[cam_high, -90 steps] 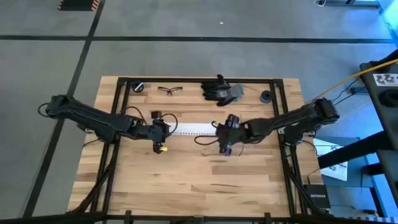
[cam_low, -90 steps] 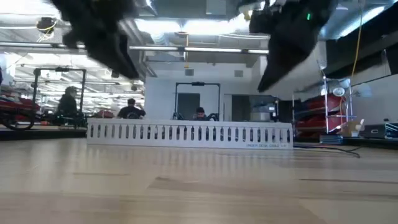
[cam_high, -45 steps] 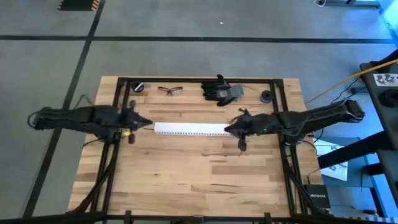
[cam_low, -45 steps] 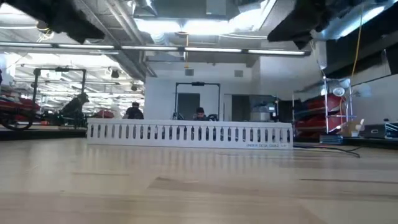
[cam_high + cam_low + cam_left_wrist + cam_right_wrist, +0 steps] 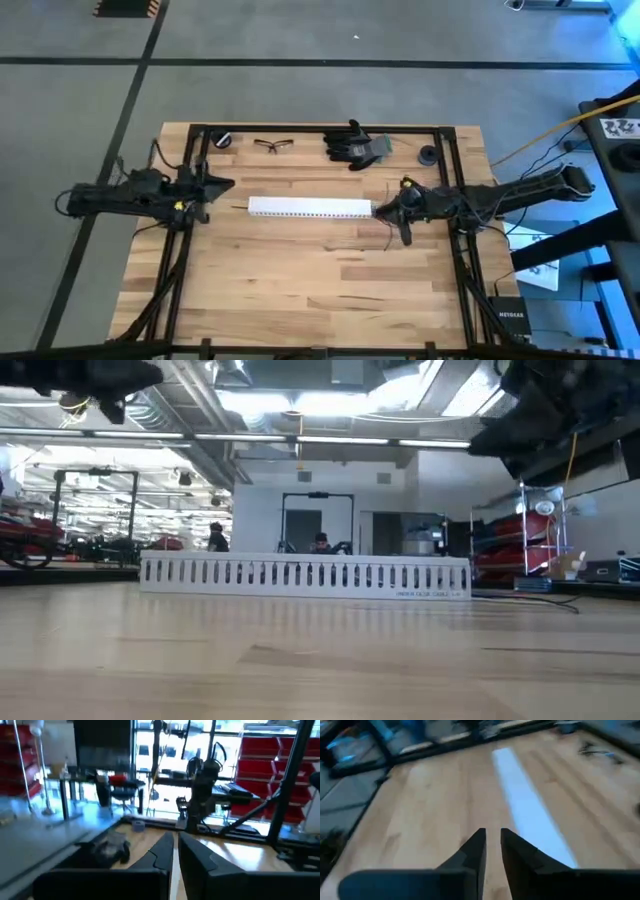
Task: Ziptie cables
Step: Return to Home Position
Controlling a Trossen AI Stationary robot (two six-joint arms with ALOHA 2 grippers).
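left gripper (image 5: 225,184): held above the left side of the table (image 5: 300,290); fingers (image 5: 160,855) seen drawn together, only a sliver between them, nothing gripped.
right gripper (image 5: 379,209): held above the right side; fingers (image 5: 470,855) seen nearly touching, slim gap, nothing gripped.
white duct (image 5: 310,207): laid flat between the two grippers, in line with them; one end just beside the right gripper's tip, the other end apart from the left gripper's tip.
cables: thin dark ones seen by the duct's right end, near the right gripper.
gloves (image 5: 355,147), safety glasses (image 5: 272,145): placed beyond the duct at the table's far edge, well apart from both grippers.
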